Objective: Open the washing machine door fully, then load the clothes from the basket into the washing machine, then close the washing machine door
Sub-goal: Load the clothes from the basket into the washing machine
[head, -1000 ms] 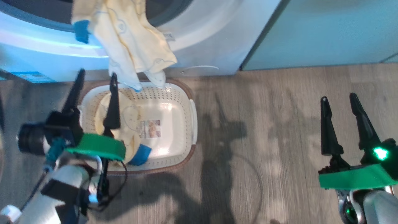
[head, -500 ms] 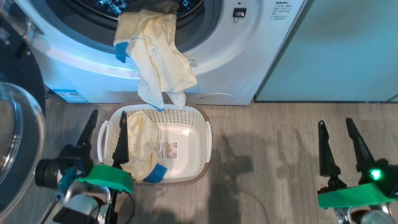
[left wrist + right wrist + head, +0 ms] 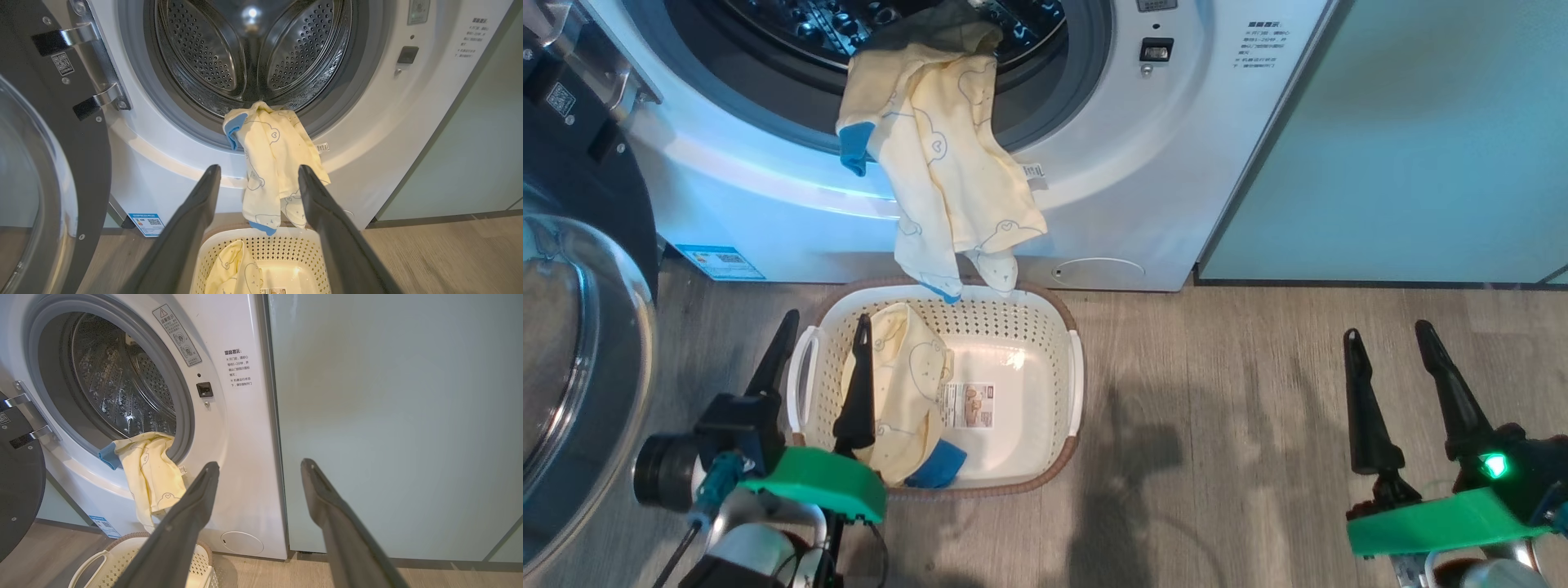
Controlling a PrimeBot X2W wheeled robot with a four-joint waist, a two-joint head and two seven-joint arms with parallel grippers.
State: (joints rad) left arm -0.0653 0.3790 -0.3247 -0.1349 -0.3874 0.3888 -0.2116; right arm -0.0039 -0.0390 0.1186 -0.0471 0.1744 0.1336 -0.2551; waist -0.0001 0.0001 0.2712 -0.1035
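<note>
With the washing machine door point(image 3: 580, 343) standing wide at 9 o'clock, one garment point(image 3: 947, 163) is hanging half out of the washing machine point(image 3: 1176, 155) at 12 o'clock, above the basket point(image 3: 1021, 327). The left hand point(image 3: 827, 318), fingers apart and empty, is hovering at the basket's left wall beside the clothes point(image 3: 907, 384) lying inside, probably for pickup. The right hand point(image 3: 1387, 329) is waiting at 4 o'clock, fingers apart.

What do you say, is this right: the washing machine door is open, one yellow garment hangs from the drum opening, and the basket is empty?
The basket is not empty: the head view shows a second yellow garment lying in it. The washing machine door is open, and the first garment hangs from the drum opening.
</note>
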